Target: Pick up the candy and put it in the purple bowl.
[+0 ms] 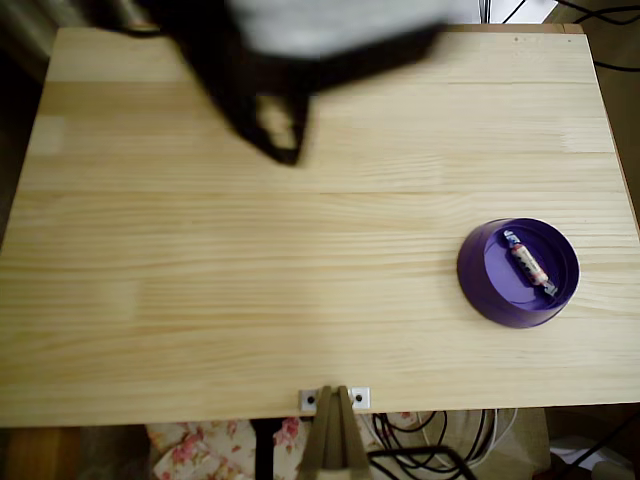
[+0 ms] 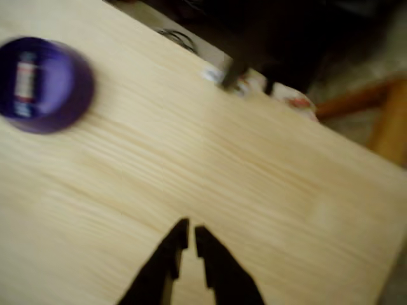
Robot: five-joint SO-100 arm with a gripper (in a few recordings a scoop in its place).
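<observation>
Overhead view, candy (image 1: 527, 262) inside purple bowl (image 1: 482, 291), wrapper print unreadable, pincer (image 2: 191, 236) nearly pressed together, empty.

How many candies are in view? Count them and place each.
1. The candy lies inside the purple bowl, at the table's right side in the overhead view. None elsewhere on the visible tabletop.

- The candy (image 1: 527, 262) lies inside the purple bowl (image 1: 476, 280) at the table's (image 1: 250, 300) right side.
- The blurred dark gripper (image 1: 285, 150) hangs near the far edge, well apart.
</observation>
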